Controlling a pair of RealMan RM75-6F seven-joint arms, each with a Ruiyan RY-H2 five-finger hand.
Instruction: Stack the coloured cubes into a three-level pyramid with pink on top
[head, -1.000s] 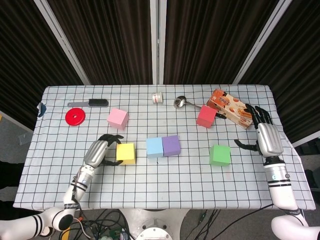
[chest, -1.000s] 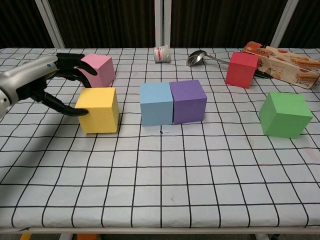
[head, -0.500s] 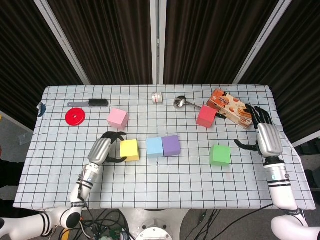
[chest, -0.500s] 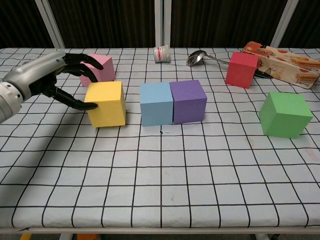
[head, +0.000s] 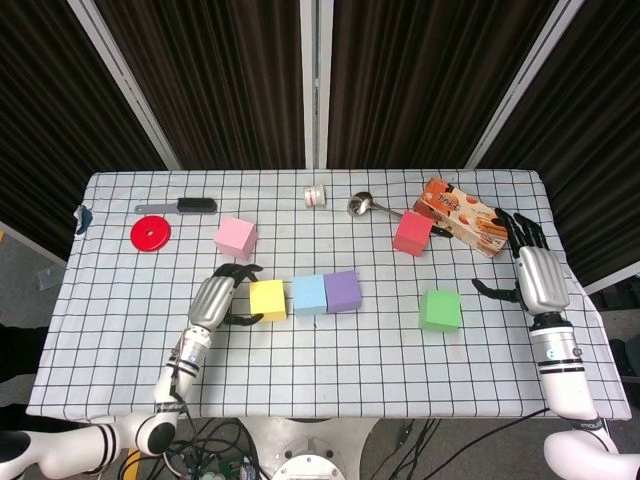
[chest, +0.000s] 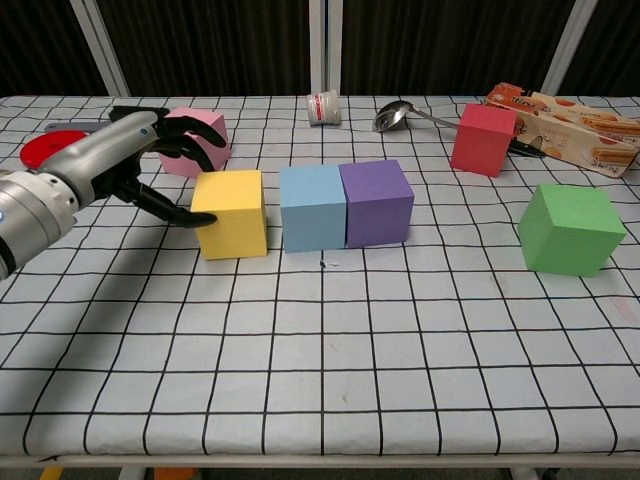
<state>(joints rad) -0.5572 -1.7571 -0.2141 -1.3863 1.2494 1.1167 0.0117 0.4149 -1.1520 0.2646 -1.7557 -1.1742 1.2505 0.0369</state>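
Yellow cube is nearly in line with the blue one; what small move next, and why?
Probably nudge the yellow cube a little further right with the left hand: a narrow gap separates it from the blue cube, which already touches the purple cube.

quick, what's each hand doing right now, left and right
Left hand: fingers apart, pressing against the side of the yellow foam cube, not lifting it.
Right hand: open, holding nothing, beside the green foam cube.

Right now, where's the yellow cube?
In the chest view the yellow cube sits left of centre, a narrow gap from the blue cube on its right, with the left hand at its left side.
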